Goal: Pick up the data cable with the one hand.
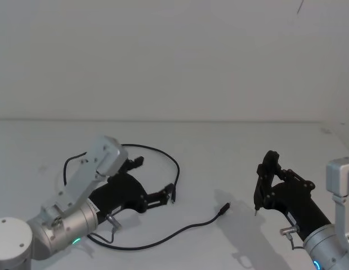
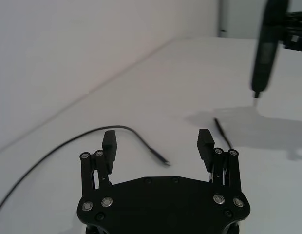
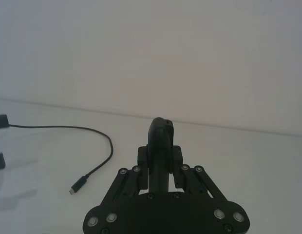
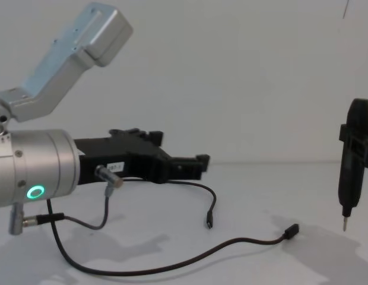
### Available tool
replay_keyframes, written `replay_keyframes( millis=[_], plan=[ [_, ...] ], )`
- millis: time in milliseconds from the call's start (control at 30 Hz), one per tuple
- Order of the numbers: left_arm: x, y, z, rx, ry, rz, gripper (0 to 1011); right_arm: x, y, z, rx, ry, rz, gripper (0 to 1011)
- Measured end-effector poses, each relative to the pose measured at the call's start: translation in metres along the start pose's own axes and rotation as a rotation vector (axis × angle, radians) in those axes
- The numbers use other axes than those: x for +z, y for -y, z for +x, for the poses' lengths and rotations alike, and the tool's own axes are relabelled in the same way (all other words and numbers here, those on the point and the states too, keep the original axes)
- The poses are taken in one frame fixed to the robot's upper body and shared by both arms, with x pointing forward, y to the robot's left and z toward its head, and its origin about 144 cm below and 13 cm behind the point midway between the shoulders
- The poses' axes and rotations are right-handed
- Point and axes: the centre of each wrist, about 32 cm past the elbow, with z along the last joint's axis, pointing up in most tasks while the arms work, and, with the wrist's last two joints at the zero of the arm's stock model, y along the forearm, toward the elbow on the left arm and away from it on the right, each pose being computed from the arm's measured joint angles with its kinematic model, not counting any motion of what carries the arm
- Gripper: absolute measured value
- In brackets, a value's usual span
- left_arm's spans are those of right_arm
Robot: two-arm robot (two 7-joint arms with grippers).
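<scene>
Left gripper (image 1: 155, 179) extended forward and low, fingers (image 2: 109, 141) spread wide apart. Silver left wrist (image 4: 35, 166) behind the jaws, green ring (image 4: 35, 192) lit. Right gripper (image 3: 160, 157) clamped on slim black tool (image 4: 353, 160), upright between the jaws, tip down.

No legible text, brand, number or sign anywhere. Closest to any: a small white label (image 4: 116, 165) on the black body of the left end effector (image 2: 157, 139), toward 9 o'clock in the chest view. Perhaps printed with a few dark characters, but too small to read.
</scene>
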Motion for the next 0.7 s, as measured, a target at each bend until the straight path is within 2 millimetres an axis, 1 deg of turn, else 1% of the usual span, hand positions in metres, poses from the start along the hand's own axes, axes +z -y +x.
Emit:
replay_keyframes(
  millis=[367,567,700],
  plan=[
    [0.012,0.013,0.004,-0.182,-0.047,0.094,1001,0.0,0.0,0.0,0.0,0.0,0.0,279],
    [0.016,0.025,0.005,-0.277,-0.089,0.179,1001,0.0,0.0,0.0,0.0,0.0,0.0,279],
    [0.018,0.033,0.005,-0.309,-0.117,0.233,1001,0.0,0.0,0.0,0.0,0.0,0.0,279]
  ],
)
